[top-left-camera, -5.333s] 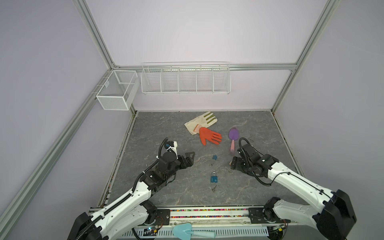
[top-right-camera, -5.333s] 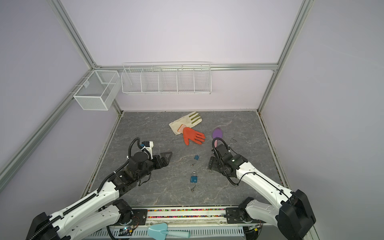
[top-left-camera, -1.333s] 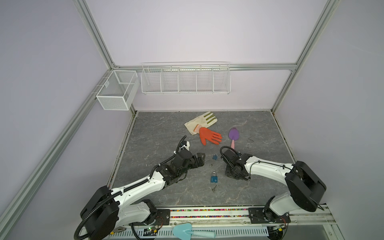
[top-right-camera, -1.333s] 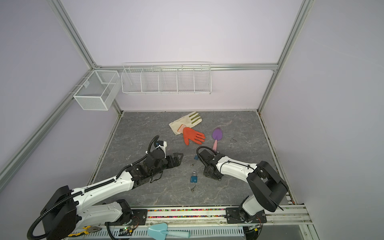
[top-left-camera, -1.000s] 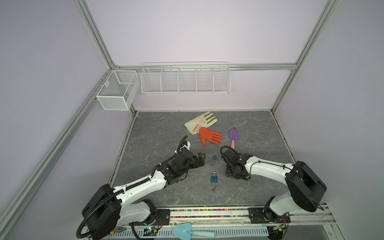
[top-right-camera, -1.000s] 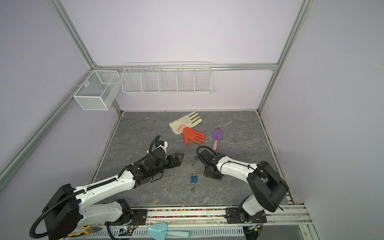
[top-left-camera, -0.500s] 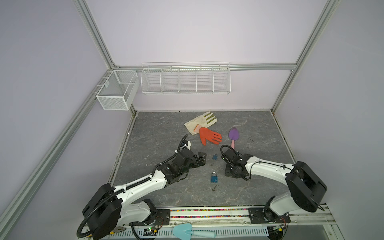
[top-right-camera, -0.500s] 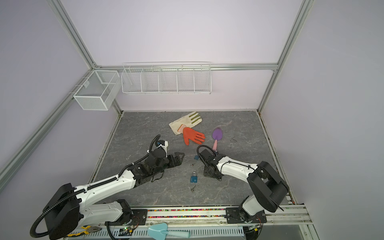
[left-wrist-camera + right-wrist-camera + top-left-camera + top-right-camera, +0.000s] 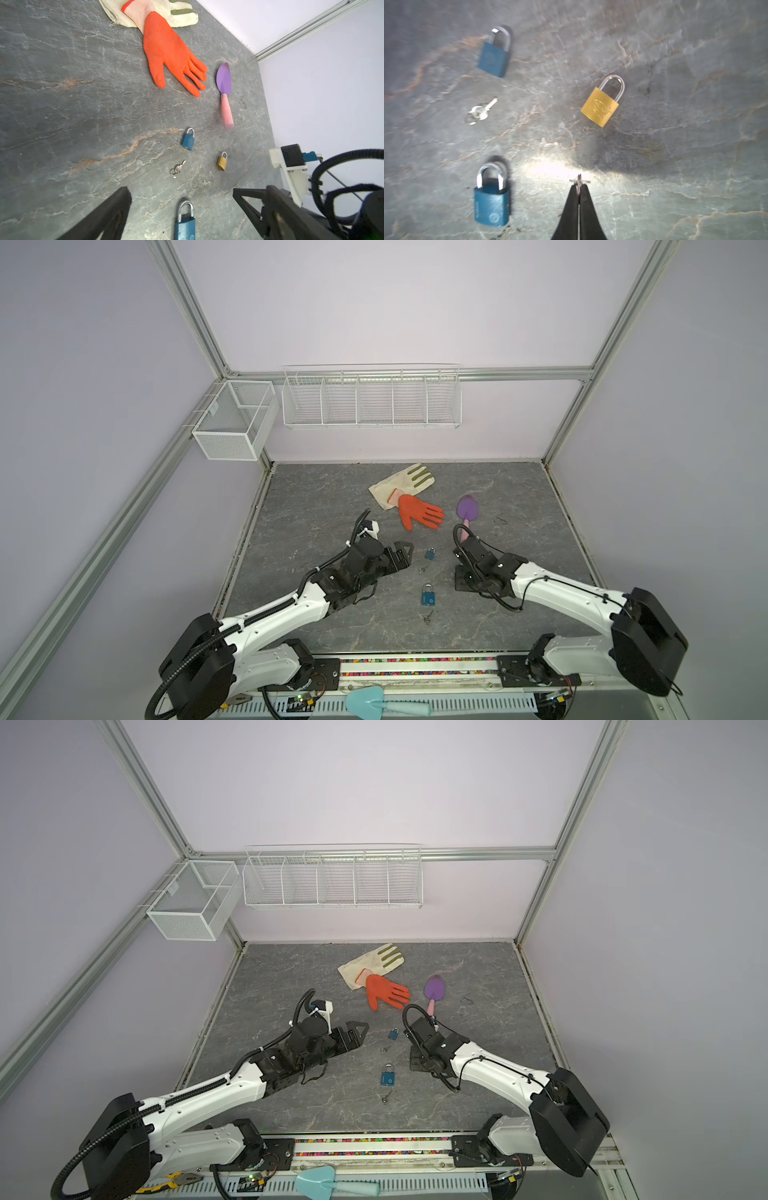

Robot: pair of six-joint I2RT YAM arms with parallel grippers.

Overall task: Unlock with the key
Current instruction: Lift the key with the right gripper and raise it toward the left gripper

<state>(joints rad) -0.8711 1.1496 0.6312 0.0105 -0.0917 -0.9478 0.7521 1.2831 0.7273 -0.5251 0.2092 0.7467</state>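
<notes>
My right gripper [image 9: 578, 187] is clamped on the key [image 9: 579, 180] mid-bench (by its ring, looks like); left gripper [image 9: 179, 192] hangs wide apart. Gold padlock [image 9: 600, 106] sits near, shackle shut, so inserting and turning remain.

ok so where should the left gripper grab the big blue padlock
On the big blue padlock, I'd pinch the body across its narrow side edges, from above: it lies flat on the table, so only those edges stand proud.

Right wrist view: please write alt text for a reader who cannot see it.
The right gripper, shut, pinches a small metal key over a grey table. On it lie a gold padlock, two blue padlocks and a loose key.
</notes>
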